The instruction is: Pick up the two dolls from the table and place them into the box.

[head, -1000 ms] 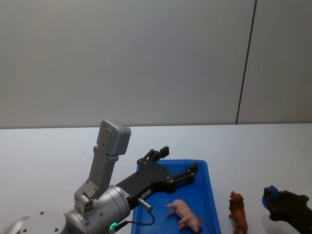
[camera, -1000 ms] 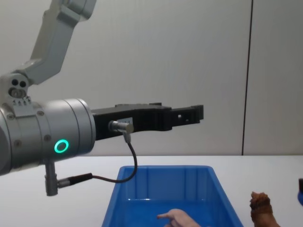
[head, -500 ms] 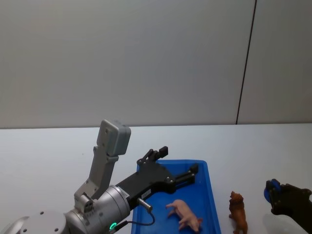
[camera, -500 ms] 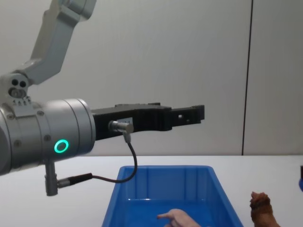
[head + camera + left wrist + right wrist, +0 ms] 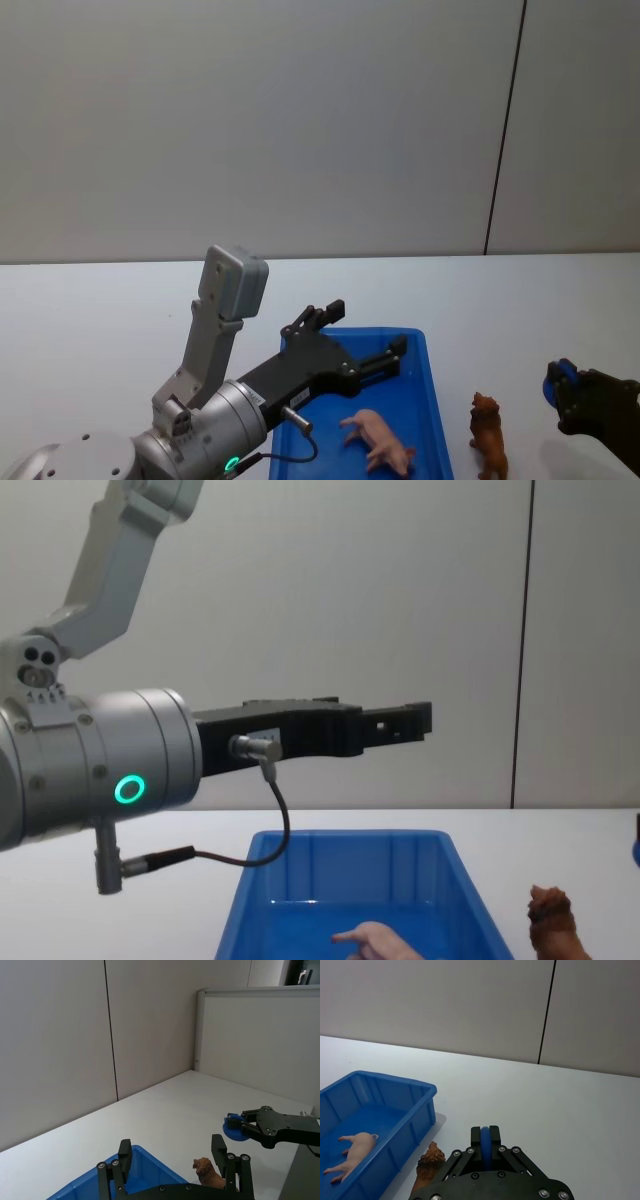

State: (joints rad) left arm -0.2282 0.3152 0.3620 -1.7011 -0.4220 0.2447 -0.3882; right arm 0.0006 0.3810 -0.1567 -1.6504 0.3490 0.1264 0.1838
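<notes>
Poised in the air over the far half of the bright blue box, left gripper with black fingers spread wide apart and nothing between them. Seen from the chest camera, reaching out level and well above the box's rim, clear of everything inside.

Already in the box, pink pig doll, lying on its side on the blue floor toward the near end, legs stretched out sideways.

Outside the box, shaggy brown doll, upright on the white table, just beside the right-hand wall and apart from both grippers.

Low at the right edge of the head view, right gripper, to the right of the brown doll with a strip of bare tabletop between them, fingers clamped onto a small round dark-blue object. From the right wrist camera, that object edge-on between the fingertips, the brown doll close by, the box and the pink pig doll farther off.

Contact between the right gripper and the table: none.

Plain grey wall panels behind the table.
</notes>
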